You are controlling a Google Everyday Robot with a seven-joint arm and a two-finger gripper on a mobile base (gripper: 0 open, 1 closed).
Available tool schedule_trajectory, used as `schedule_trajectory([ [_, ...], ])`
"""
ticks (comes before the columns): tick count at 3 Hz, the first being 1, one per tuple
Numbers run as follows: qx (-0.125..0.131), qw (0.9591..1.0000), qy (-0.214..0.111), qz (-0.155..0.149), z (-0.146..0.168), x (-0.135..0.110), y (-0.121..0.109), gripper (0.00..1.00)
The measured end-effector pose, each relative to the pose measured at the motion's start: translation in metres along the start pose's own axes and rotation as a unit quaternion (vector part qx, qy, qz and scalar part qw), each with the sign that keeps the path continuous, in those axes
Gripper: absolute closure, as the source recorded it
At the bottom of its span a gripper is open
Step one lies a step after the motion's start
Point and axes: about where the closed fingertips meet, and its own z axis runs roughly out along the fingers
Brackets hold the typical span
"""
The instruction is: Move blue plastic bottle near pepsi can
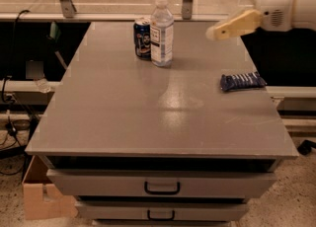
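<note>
The blue plastic bottle [162, 31], clear with a white cap and white label, stands upright on the grey table [123, 117] at the back centre. The pepsi can [142, 38] stands right beside it on its left, touching or nearly touching. My gripper [230, 10] is up at the right, well clear of the bottle, above the table's back right part. It is open and empty, with one cream finger [234, 23] pointing left toward the bottle.
A flat dark blue snack packet [242, 81] lies near the table's right edge. Drawers [162, 185] sit below the table front. A cardboard box [42, 196] is on the floor at the left, and a tiny clear bottle [42, 84] lies off the table.
</note>
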Motion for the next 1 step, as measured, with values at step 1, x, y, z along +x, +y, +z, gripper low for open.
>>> schedule_trajectory([
  [1, 0.012, 0.9999, 0.003, -0.001, -0.0157, 0.004, -0.0049, 0.0],
])
